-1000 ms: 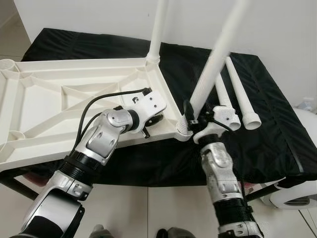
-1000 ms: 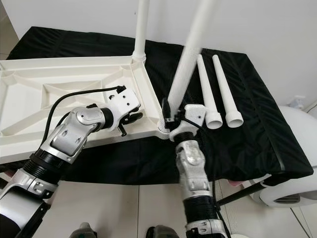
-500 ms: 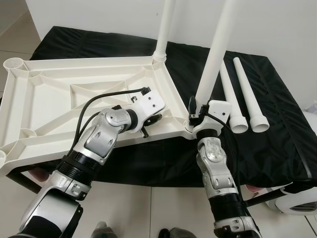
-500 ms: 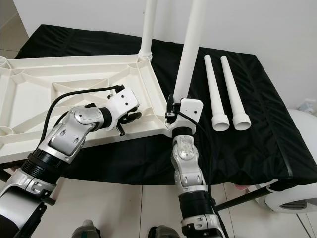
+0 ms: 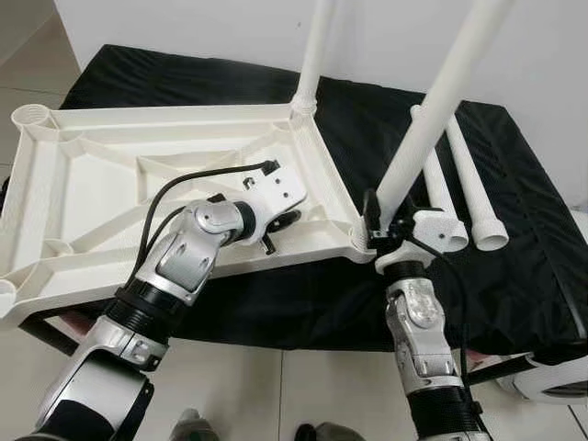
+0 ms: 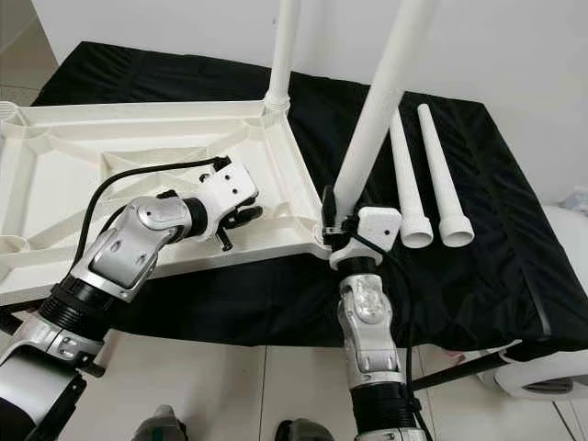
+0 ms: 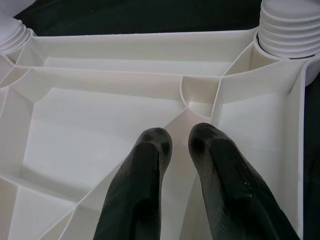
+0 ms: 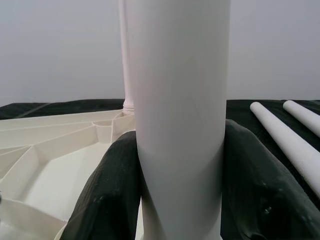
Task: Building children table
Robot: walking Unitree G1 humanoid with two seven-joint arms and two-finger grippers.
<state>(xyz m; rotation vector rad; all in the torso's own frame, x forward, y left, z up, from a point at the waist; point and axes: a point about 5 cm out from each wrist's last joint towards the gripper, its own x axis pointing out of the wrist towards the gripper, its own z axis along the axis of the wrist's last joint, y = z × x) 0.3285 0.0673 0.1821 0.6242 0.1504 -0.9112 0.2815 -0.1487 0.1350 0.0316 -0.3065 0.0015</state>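
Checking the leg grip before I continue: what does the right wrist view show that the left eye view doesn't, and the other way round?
Right wrist view alone: both black fingers pressed flat against the table leg.

Left eye view alone: the left gripper hovering over the upturned tabletop, and the held leg tilting away from the tabletop, its base at the near corner socket.

Both: the held leg, the far upright leg, two loose legs on the black cloth.

tabletop [image 5: 138,197] on cloth [image 5: 514,257], loose legs [image 5: 464,188] right
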